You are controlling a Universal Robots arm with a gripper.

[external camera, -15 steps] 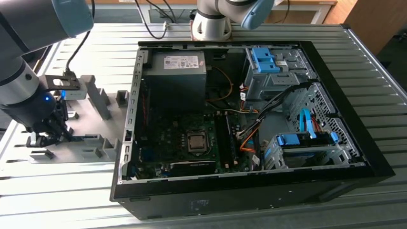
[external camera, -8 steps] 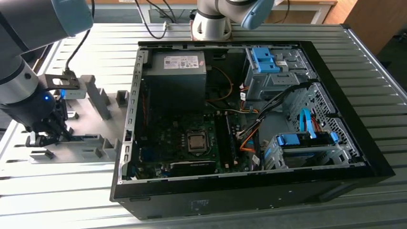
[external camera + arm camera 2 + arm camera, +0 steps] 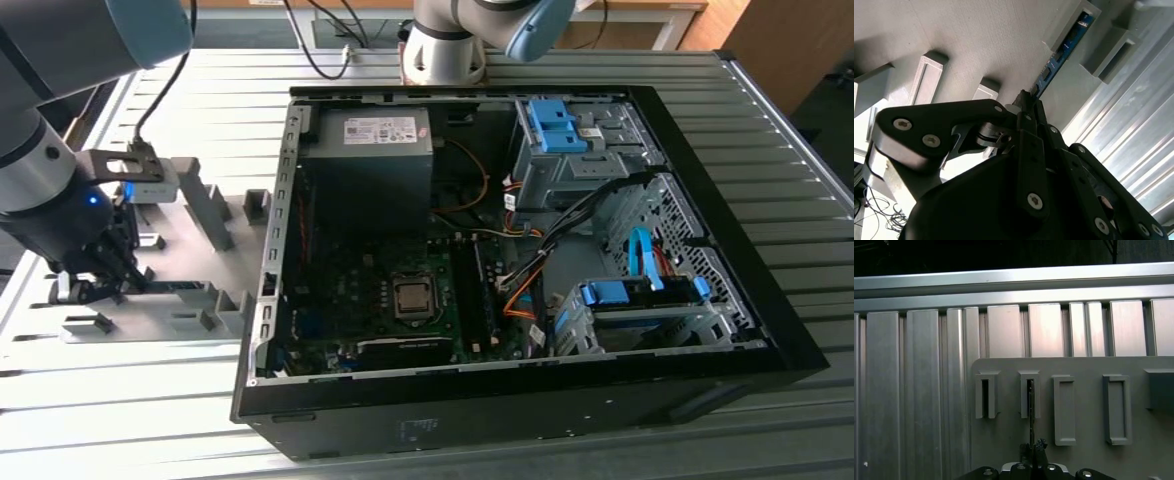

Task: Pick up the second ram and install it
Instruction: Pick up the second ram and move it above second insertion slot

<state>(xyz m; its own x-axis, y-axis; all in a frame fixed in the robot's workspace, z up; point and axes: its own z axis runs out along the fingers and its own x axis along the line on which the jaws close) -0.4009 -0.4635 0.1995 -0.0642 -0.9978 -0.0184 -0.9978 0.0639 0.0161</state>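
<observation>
The second ram (image 3: 1059,60) sits with its far end in a slot of a grey holder block (image 3: 1022,395). The second wrist view shows its blue face, the first wrist view only its thin edge. The gripper (image 3: 1026,97) has its fingers closed on the ram's near end. At the exterior view's left, the arm hangs over the holder plate (image 3: 187,290), beside the open computer case (image 3: 534,400).

Ribbed aluminium table (image 3: 134,420), slats running across the exterior view. On it lies an open black tower computer case (image 3: 534,405), side panel off. Inside: grey power supply (image 3: 371,150) in a far corner; motherboard (image 3: 350,285) with CPU socket (image 3: 412,297) near its middle; tangle of orange and black cables (image 3: 523,280) beside it; blue drive-bay clips (image 3: 554,125) (one on each metal cage). Grey holder plate (image 3: 1089,365) flat on the table, to the exterior view's left of the case. Slotted holder blocks (image 3: 1064,410) stand on it in a row, apart from one another
</observation>
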